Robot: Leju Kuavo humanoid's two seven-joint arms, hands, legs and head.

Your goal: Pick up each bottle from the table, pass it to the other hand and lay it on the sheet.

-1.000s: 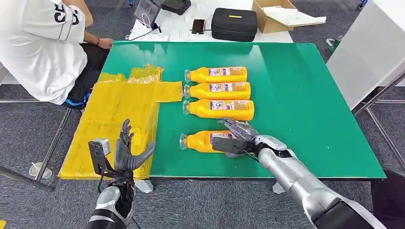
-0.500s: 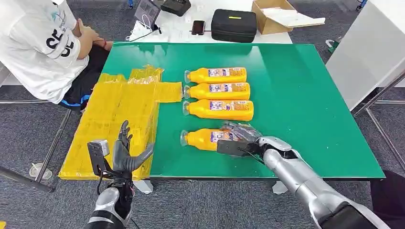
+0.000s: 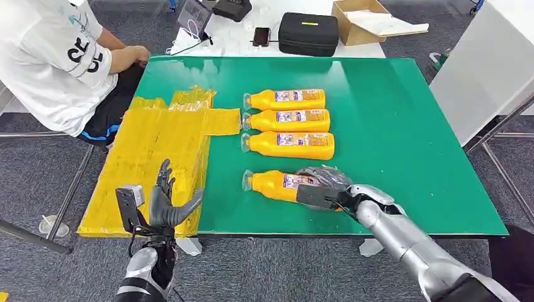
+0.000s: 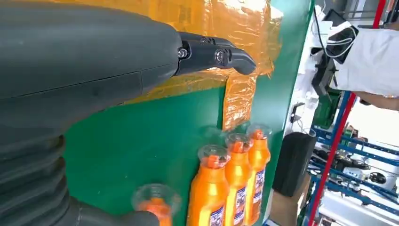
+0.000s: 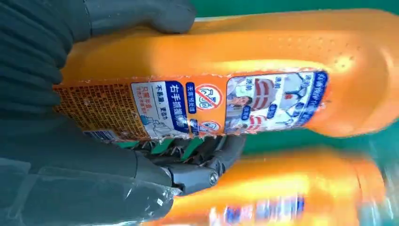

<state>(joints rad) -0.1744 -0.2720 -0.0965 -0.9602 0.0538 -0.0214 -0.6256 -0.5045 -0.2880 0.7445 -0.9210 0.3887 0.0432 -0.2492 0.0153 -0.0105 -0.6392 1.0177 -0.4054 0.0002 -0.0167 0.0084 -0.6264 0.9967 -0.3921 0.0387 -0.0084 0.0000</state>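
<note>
Head view: four bottles [image 3: 286,117]; one sheet [image 3: 154,157]

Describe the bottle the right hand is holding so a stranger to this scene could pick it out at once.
On the green table, four orange bottles lie on their sides right of the yellow sheet. Three form a tight stack of rows. The target bottle lies apart, nearest the robot's edge, and is the one with the right hand wrapped around its labelled body.

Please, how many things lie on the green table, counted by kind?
Orange bottles: 4, three in a row, one gripped by the right hand.
Yellow sheet: 1.
Total: 5.
</note>
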